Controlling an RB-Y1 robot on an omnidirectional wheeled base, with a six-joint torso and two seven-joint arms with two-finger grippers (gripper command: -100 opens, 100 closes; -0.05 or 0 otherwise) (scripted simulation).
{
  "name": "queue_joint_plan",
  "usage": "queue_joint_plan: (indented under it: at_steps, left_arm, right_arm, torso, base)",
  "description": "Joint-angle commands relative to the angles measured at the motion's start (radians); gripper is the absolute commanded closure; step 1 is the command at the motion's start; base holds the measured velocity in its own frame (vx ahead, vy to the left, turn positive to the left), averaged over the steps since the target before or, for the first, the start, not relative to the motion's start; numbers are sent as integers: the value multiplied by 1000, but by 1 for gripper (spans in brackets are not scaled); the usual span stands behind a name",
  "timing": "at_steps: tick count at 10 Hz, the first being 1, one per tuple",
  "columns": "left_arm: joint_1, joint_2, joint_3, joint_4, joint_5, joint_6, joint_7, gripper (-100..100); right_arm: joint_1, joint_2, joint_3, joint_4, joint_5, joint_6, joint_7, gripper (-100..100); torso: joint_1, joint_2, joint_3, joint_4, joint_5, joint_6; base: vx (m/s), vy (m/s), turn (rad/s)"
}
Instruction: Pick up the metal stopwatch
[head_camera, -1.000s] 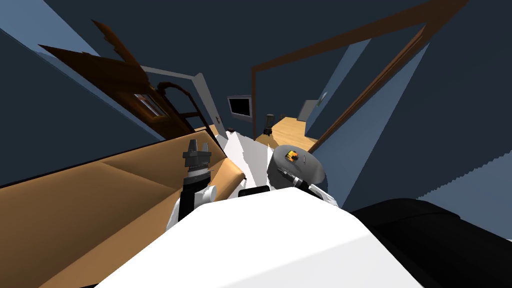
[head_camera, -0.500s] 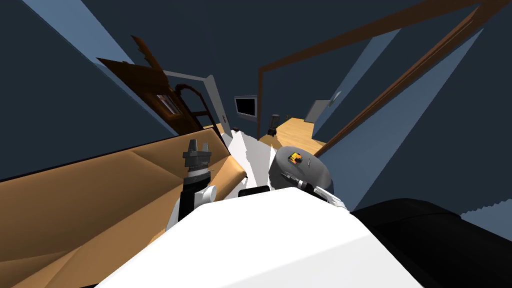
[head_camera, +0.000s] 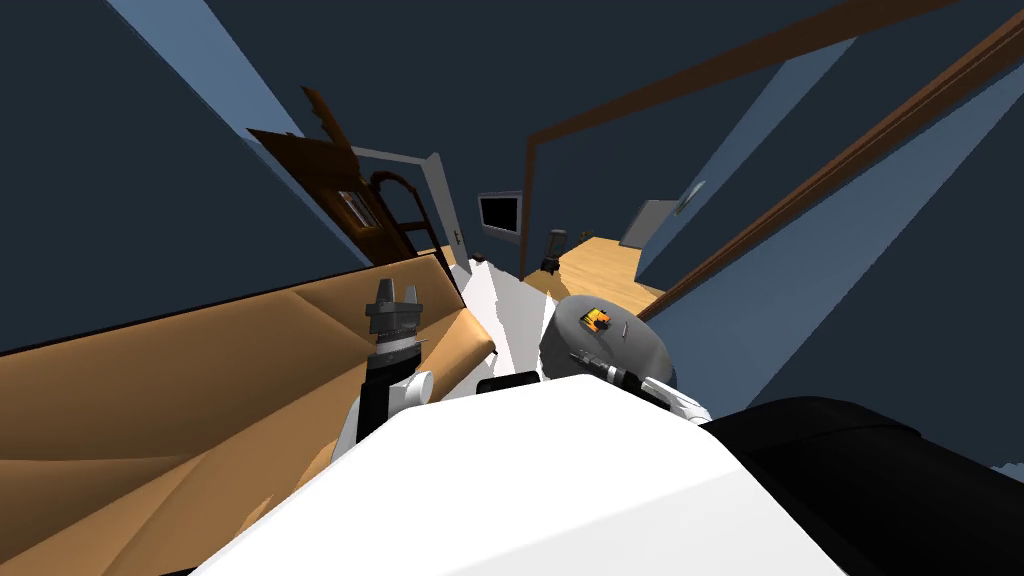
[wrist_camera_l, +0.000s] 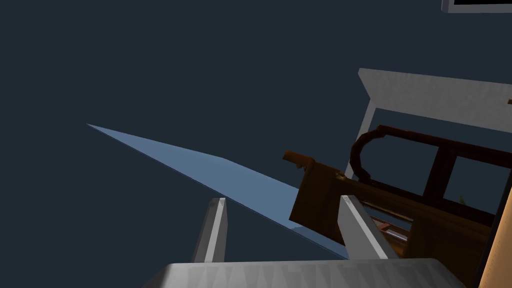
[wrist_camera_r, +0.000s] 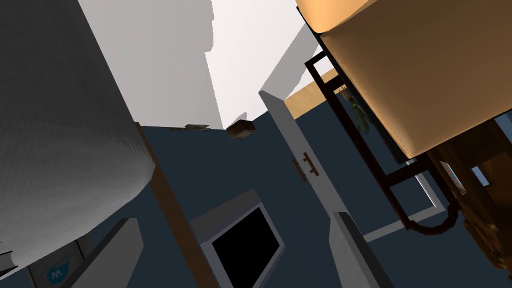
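A round grey table (head_camera: 625, 350) stands just right of my chest. On its top lies a small orange and black object (head_camera: 597, 319), which I take for the stopwatch, with a thin grey sliver (head_camera: 620, 325) beside it. My right gripper (head_camera: 583, 357) hovers at the table's near edge, short of the object, open and empty. In the right wrist view the right gripper (wrist_camera_r: 235, 240) looks past the table's curved grey side (wrist_camera_r: 60, 150). My left gripper (head_camera: 395, 292) is raised over the tan sofa (head_camera: 200, 380), open and empty, as the left wrist view of that gripper (wrist_camera_l: 285, 220) confirms.
A dark wooden cabinet (head_camera: 340, 190) and a dark curved rack (head_camera: 400, 210) stand behind the sofa. A brown-framed doorway (head_camera: 530, 200) opens onto a wooden floor ahead. A black part of my own body lies close at the lower right. White floor (head_camera: 500, 310) runs between sofa and table.
The whole head view has swung, so I have turned; the table and doorway sit slightly further right. My left arm keeps its place in the picture; the right has shifted a little right and down.
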Motion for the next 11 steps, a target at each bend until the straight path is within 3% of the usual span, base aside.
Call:
queue_joint_plan:
  at_steps: [1,2,3,6,7,10,11]
  left_arm:
    - [0,0,0,0,0,0,0,0]
    - [0,0,0,0,0,0,0,0]
    - [0,0,0,0,0,0,0,0]
    - [0,0,0,0,0,0,0,0]
    - [0,0,0,0,0,0,0,0]
    - [0,0,0,0,0,0,0,0]
    - [0,0,0,0,0,0,0,0]
  right_arm:
    - [-7,-9,11,47,8,-6,10,-100]
    - [-7,-46,26,78,19,-14,21,-100]
    - [-7,-46,26,99,19,-14,21,-100]
    - [-4,-117,52,181,39,-27,41,-100]
    - [-4,-117,52,191,39,-27,41,-100]
    - [-2,-183,74,270,56,-35,61,-100]
    - [-2,-183,74,270,56,-35,61,-100]
  torso:
    - [0,0,0,0,0,0]
    - [0,0,0,0,0,0]
    - [-1,0,0,0,-1,0]
    - [3,0,0,0,0,1]
    - [3,-1,0,0,0,0]
    - [1,-2,-1,0,0,1]
    - [2,-1,-1,0,0,0]
  base:
    - [-25,-48,169]
    - [-32,-61,198]
    - [-24,-52,157]
    - [-17,14,129]
    - [-3,-7,95]
    - [3,-24,125]
    - [-12,14,49]
